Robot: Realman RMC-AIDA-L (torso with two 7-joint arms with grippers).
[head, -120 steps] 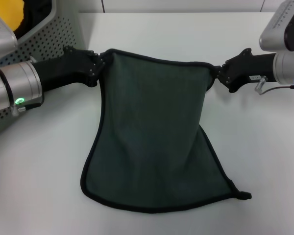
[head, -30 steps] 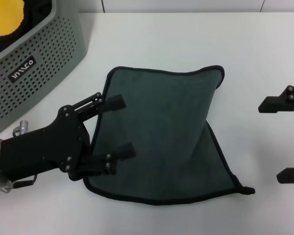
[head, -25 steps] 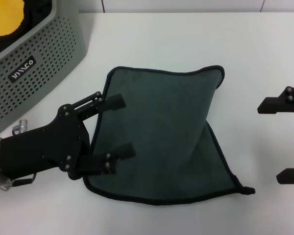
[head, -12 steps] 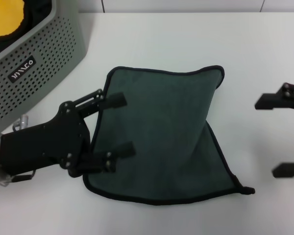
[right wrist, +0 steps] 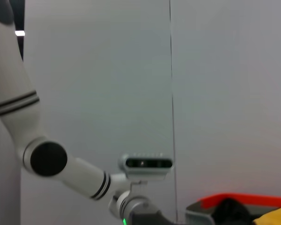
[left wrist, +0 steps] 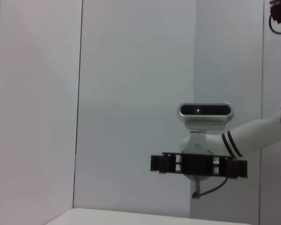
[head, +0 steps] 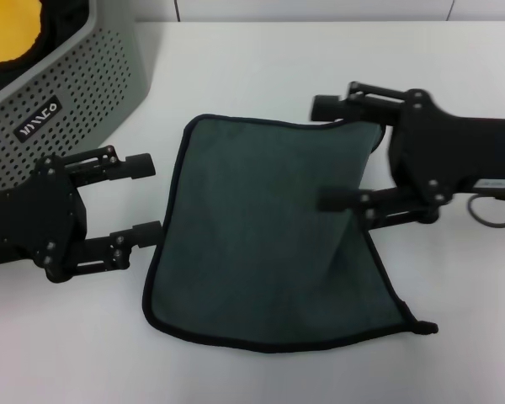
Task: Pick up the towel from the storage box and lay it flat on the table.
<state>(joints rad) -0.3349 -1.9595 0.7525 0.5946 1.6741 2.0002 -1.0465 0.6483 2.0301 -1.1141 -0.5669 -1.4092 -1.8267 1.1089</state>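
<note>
The towel (head: 265, 231) lies spread on the table (head: 261, 59), dark green face up, with a black border. Its right side carries a slanted fold, and a small corner tip sticks out at the near right. My left gripper (head: 147, 198) is open just left of the towel's left edge, apart from the cloth. My right gripper (head: 326, 154) is open over the towel's far right corner, one finger beyond the far edge and one above the cloth. The storage box (head: 76, 80) stands at the far left.
A yellow cloth (head: 7, 29) lies inside the storage box. The left wrist view shows the right arm's gripper (left wrist: 199, 165) far off against a pale wall. The right wrist view shows the left arm (right wrist: 84, 176) and the yellow cloth (right wrist: 276, 216).
My left gripper has drawn back leftward off the towel's left edge. My right gripper has moved in from the right to above the towel's far right corner. The towel has not moved.
</note>
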